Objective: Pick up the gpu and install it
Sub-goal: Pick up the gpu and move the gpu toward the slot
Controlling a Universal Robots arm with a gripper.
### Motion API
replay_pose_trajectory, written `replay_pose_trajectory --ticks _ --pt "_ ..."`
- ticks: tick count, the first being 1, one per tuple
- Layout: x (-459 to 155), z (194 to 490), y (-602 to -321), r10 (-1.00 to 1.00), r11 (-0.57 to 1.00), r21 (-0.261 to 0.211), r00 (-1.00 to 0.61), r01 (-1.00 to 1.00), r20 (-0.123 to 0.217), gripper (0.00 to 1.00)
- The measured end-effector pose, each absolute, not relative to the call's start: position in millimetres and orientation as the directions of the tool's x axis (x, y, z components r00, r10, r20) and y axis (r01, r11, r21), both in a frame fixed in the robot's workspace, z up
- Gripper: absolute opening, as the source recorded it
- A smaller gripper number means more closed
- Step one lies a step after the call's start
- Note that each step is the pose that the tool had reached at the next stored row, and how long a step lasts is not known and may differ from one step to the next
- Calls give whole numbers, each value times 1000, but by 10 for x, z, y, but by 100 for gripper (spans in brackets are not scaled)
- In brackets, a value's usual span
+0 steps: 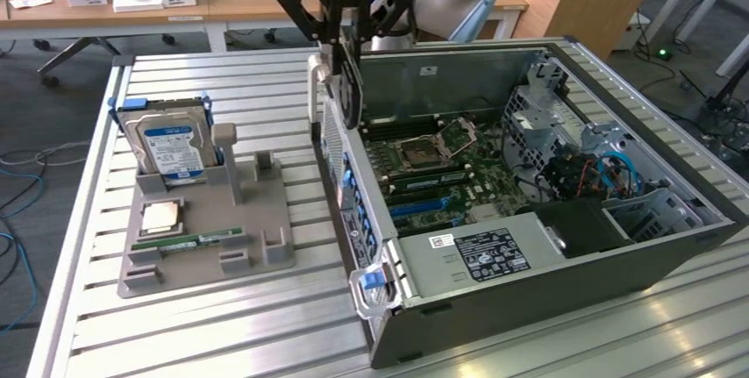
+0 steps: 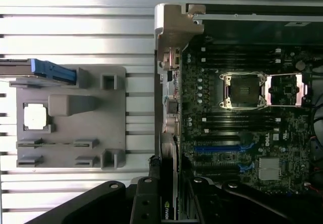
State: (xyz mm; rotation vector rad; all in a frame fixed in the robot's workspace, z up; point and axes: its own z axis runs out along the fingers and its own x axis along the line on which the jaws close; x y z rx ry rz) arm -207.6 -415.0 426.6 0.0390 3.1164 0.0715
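Now we have the gripper [image 1: 347, 34] clamped on the gpu [image 1: 343, 89], which hangs edge-down just beneath the jaws, over the open computer case [image 1: 562, 281]. We judge it light, stiff but fragile: best held by its board edges.

The hand [image 1: 347, 45] points straight down, fingers pinched on the gpu [image 1: 346, 93]

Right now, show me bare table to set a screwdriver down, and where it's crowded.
Free: slatted aluminium table on the camera side of the grey plastic tray, and beyond it. The strip between tray and open dark computer case is narrow. Crowded: tray slots, case interior, and the case's tray-side wall, where the gripper holds the dark flat gpu.
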Motion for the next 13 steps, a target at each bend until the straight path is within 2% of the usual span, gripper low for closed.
replay_pose_trajectory --ticks 13 --pt "-1736 4266 -4150 26 998 49 -999 24 -23 26"
